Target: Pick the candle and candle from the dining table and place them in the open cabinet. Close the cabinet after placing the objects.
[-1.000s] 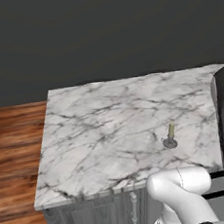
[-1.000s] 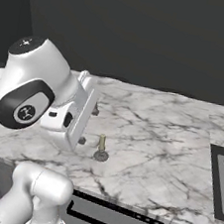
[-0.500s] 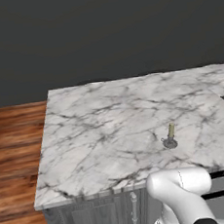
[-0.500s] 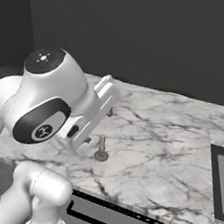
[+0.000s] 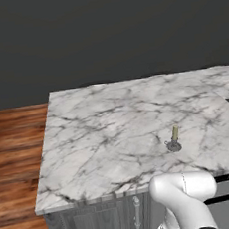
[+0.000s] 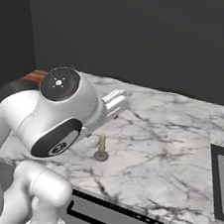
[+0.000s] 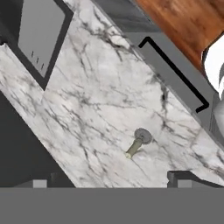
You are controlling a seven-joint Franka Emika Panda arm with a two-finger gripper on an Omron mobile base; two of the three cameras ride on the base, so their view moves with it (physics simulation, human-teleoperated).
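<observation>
Left base view: stubby candle (image 5: 175, 136) stands upright at approx 4 o'clock on the marble top (image 5: 99, 138), same spot as a sec ago, while the dark arm part at 3 o'clock has slid almost off-frame. Right base view: arm has swung down & to the right, hand now at 12 o'clock of candle (image 6: 101, 146), so I'd say approach is on, pick not begun. Hand view: gripper (image 7: 111, 183) is spread wide w/ nothing between the tips, candle (image 7: 136, 145) at 1 o'clock of it, cooktop (image 7: 39, 35) at 10 o'clock; the jaw gap reads here, base views can't settle it.

Arm raised, elbow bent high; hand (image 7: 109, 183) pointing down, fingers (image 7: 183, 178) spread wide, holding nothing.
</observation>
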